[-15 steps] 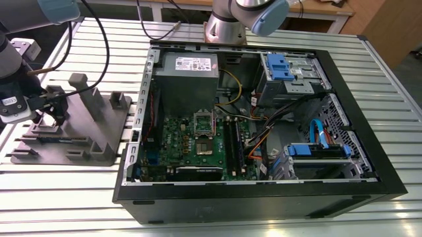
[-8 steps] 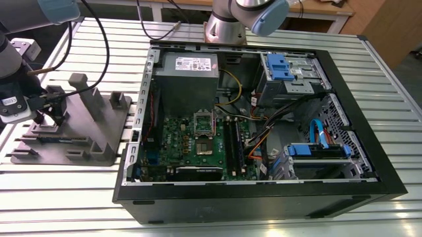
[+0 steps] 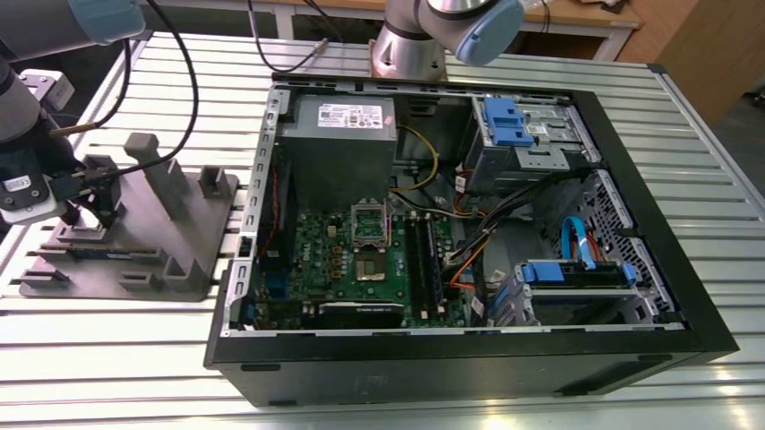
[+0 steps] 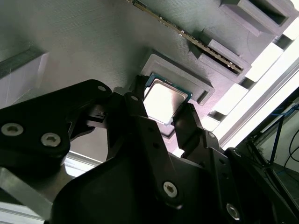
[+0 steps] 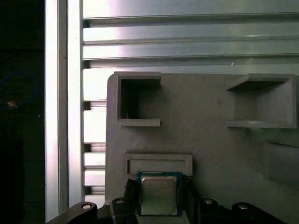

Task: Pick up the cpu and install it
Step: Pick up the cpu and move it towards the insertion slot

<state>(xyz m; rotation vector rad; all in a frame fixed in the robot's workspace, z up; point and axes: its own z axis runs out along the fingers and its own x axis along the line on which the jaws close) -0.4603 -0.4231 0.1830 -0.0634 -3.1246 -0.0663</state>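
The cpu (image 5: 159, 194), a small square chip with a pale silvery top and a green rim, lies in a shallow framed recess of the grey fixture plate (image 5: 210, 140). In both wrist views my gripper (image 5: 160, 200) has one black finger (image 4: 135, 100) at each side of the cpu (image 4: 163, 99), but it is not yet shut on the chip, which still sits at the recess. In the exterior view the gripper (image 3: 98, 208) hangs over the fixture plate (image 3: 156, 260) at that view's left, apart from the green motherboard (image 3: 347, 269) and its metal socket frame (image 3: 368, 240).
The open black computer case (image 3: 669, 296) lies on the slatted metal table (image 3: 143, 358), with a power supply (image 3: 340, 121), blue drive brackets and loose cables inside. Upright grey posts (image 3: 150, 157) rise from the fixture. A memory stick (image 4: 187, 35) stands in a fixture slot.
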